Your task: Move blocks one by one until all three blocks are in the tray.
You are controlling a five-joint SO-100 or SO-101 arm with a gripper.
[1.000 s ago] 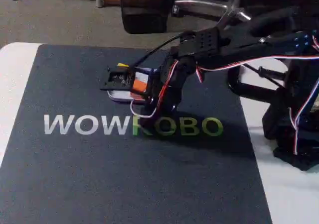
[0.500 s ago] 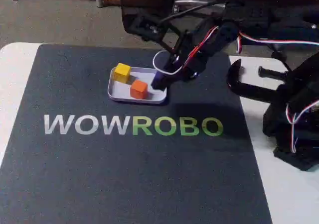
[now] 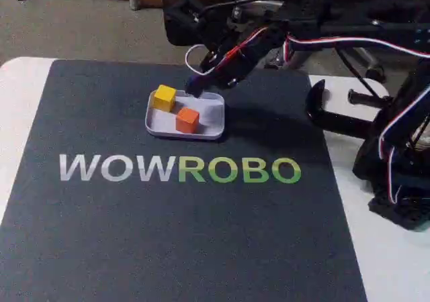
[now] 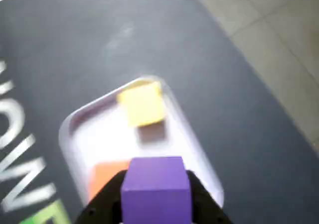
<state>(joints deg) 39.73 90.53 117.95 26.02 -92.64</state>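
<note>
The dark mat (image 3: 134, 235) beneath me reads "WOWROBO" (image 3: 179, 170), the first three letters pale grey, the rest green; in the wrist view a few of those letters run along the left edge. The mat lies on a white tabletop (image 3: 20, 107).

My jaws (image 4: 156, 204) are clamped on the purple block (image 4: 156, 186), one dark finger on each side of it, and I hold it lifted above the white tray (image 3: 209, 129). In the fixed view the block shows as a small dark shape (image 3: 195, 84) at my tip, over the tray's far rim at about 12 o'clock from the tray's middle.

Two blocks sit in the tray. The yellow block (image 3: 164, 98) is in the far left corner in the fixed view, at about 10 o'clock; the orange block (image 3: 187, 119) is near the middle toward the near rim. They stand close but apart. In the wrist view the yellow block (image 4: 142, 103) is above my purple one and the orange block (image 4: 107, 176) peeks out at 9 o'clock from it, partly hidden by my finger.

At 3 o'clock of the mat a black clamp (image 3: 336, 111) grips the tabletop's edge near my base (image 3: 396, 181). Red, white and black wires (image 3: 349, 43) trail along my arm.
</note>
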